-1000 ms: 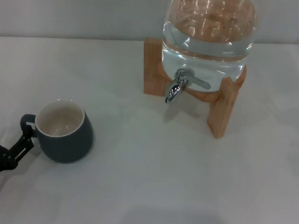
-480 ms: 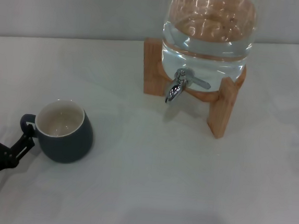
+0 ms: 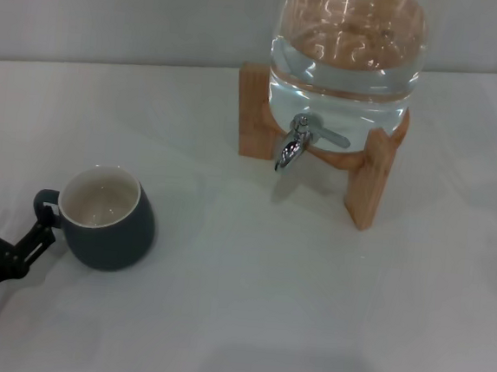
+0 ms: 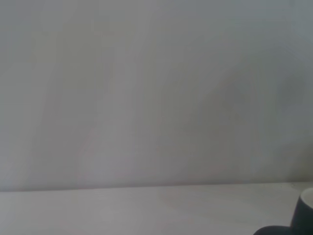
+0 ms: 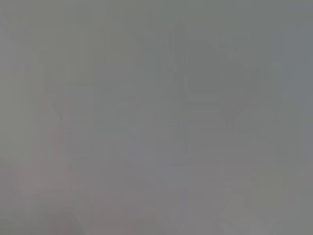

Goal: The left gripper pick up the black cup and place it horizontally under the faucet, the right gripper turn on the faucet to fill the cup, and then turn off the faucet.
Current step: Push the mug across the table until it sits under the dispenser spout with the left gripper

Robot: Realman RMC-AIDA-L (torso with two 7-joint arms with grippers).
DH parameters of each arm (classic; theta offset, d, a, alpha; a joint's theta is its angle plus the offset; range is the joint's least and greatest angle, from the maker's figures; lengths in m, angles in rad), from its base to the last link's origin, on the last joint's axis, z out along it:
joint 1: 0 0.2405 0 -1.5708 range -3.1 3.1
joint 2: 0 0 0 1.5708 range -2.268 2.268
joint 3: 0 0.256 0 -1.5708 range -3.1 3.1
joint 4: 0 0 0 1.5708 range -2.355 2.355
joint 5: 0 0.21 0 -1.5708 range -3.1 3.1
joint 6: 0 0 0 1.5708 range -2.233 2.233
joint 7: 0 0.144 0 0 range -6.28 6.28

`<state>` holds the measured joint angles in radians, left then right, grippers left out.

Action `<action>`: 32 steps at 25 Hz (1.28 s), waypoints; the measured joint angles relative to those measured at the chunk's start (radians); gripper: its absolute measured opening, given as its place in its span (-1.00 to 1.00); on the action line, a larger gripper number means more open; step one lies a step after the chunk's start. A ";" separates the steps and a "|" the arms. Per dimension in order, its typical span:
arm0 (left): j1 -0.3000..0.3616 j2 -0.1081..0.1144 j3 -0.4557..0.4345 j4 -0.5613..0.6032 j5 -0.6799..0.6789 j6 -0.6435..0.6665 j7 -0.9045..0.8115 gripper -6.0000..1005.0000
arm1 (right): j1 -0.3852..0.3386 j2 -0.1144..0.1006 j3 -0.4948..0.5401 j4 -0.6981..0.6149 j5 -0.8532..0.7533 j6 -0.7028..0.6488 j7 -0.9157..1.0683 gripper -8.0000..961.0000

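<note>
Little was moved since a second earlier, left gripper [image 3: 14, 228] only nudged beside handle | claw seen spread wide, nothing held | black cup [image 3: 106, 218] left upright on table [image 3: 246, 308], not yet lifted | faucet [image 3: 293, 146] far off, untouched | right gripper not seen | fill, shut-off pending

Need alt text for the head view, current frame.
The left gripper, open, reaches the handle of the upright black cup at the white table's near left. Farther right, the chrome faucet juts from a water jug on a wooden stand.
</note>
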<state>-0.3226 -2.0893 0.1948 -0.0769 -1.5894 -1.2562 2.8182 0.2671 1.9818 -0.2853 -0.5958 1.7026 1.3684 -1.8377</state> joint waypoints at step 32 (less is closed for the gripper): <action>-0.006 0.002 0.000 0.003 -0.027 0.001 0.000 0.64 | 0.002 0.004 0.000 -0.004 0.000 0.000 0.000 0.75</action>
<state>-0.3288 -2.0877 0.1948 -0.0742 -1.6166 -1.2553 2.8179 0.2693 1.9860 -0.2853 -0.5999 1.7026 1.3684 -1.8376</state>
